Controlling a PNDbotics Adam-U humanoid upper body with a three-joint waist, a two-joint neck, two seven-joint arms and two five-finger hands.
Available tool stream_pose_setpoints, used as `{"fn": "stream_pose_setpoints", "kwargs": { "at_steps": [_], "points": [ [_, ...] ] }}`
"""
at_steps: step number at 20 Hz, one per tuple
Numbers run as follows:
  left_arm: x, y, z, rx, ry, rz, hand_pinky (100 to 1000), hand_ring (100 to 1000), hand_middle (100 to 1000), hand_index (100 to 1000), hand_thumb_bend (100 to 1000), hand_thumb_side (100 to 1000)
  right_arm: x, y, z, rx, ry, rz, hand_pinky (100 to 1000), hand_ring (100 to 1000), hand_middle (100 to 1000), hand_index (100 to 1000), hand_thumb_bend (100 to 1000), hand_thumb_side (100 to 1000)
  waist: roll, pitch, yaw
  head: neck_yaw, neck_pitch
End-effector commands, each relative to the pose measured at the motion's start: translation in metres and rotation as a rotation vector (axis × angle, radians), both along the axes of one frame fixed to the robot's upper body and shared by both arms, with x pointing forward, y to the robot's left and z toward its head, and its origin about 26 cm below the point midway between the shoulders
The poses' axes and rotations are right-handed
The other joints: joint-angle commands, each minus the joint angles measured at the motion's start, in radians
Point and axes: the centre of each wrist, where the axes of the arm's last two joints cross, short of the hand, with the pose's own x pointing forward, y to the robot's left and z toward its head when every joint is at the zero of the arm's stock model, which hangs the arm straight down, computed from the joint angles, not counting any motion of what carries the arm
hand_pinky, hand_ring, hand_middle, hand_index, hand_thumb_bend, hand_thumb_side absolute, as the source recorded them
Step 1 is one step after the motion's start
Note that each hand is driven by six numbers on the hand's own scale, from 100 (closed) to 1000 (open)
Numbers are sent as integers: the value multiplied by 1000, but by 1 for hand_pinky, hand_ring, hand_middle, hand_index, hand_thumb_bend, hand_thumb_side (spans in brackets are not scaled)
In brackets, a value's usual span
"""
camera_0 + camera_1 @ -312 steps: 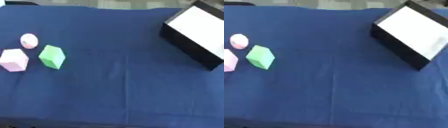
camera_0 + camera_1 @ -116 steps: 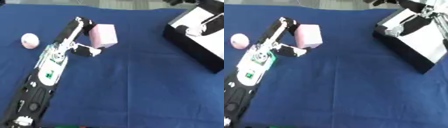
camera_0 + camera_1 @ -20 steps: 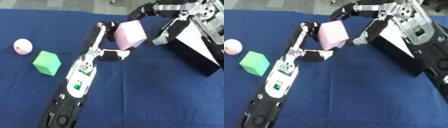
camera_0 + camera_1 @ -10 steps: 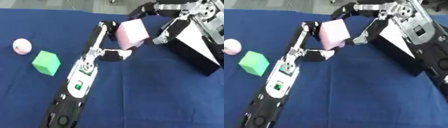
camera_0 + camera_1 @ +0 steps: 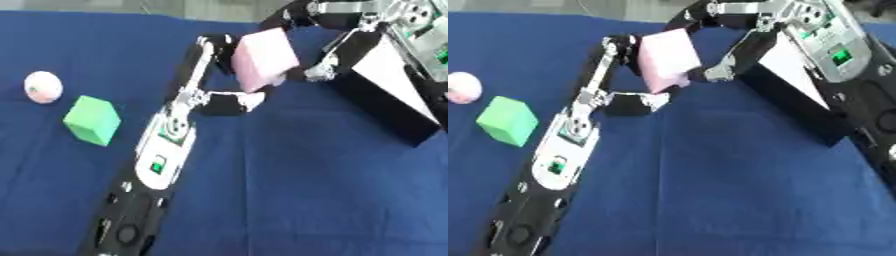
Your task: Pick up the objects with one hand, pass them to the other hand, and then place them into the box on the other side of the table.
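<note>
Pink cube [image 5: 265, 59] aloft mid-table, pinched between fingers and thumb of left hand [image 5: 219, 75]. Right hand [image 5: 319, 37] curled over far side, thumb underneath, touching. Box [image 5: 394, 95] just beside. Green cube [image 5: 92, 120], pale ball [image 5: 42, 86] well apart at left. Risk: early left release, cube tipping from incomplete right grip. Versus a second ago: right fingers closer round cube.

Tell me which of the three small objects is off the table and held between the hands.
The pink cube, held up between the left hand and right hand. The green cube and pink ball lie on the blue cloth.
</note>
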Motion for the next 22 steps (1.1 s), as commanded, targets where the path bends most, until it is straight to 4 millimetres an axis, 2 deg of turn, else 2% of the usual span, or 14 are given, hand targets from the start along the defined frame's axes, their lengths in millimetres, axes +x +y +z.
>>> {"fn": "stream_pose_setpoints", "kwargs": {
  "at_steps": [1,12,20,22],
  "points": [
    [-3,-7,9,-12,-27,-23,489,433,400,489,100,100,-5,-2,15,-5,-31,1,929,1000,762,862,310,261,-14,-3,-1,2,-2],
    [-6,-10,11,-15,-35,-63,490,445,403,498,100,100,-5,-3,14,-26,-26,28,928,1000,721,853,326,253,-15,-1,-2,-3,-1],
    [-6,-10,11,-35,-41,-74,490,447,416,511,100,100,-4,-5,13,-8,-6,21,889,1000,531,663,274,218,-14,-1,-4,-6,1],
    [-7,-9,12,-50,-47,-79,491,448,424,520,100,100,-3,-6,13,1,0,17,873,962,487,607,239,210,-14,-1,-4,-8,1]
  ]
}}
